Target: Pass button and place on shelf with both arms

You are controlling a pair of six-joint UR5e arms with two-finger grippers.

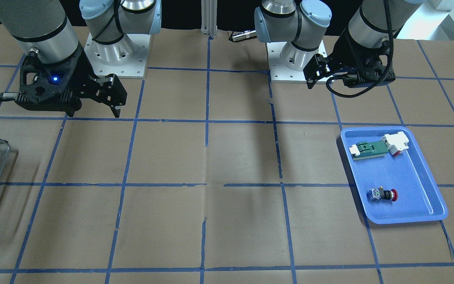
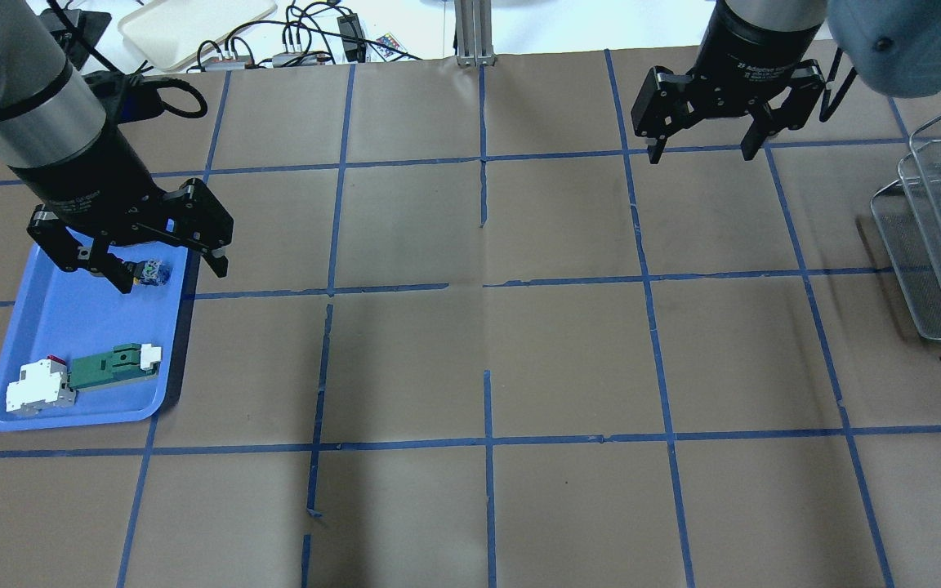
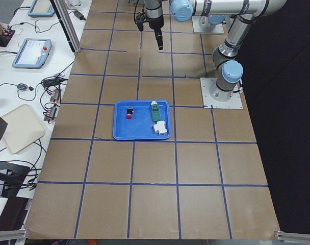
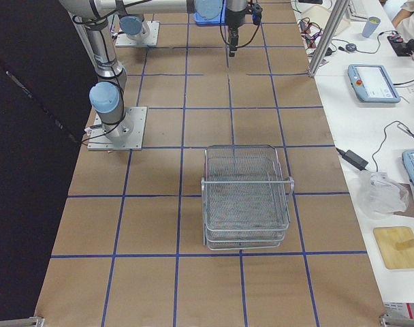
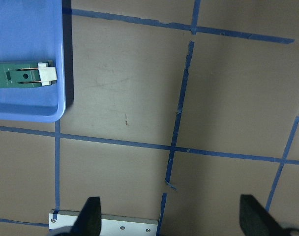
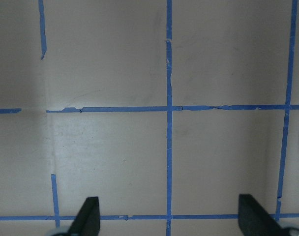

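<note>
The button, red cap with a black collar and a silvery rear, lies on its side in the blue tray. In the overhead view it is half hidden behind my left gripper. That gripper is open and empty, high above the table by the tray's edge. The left wrist view shows only the tray's corner, not the button. My right gripper is open and empty, high over bare table. The wire-mesh shelf stands at the table's right end and also shows in the exterior right view.
A green-and-white connector part and a white block lie in the tray's other end. The table is brown paper with a blue tape grid. Both arm base plates are bolted on the robot's side.
</note>
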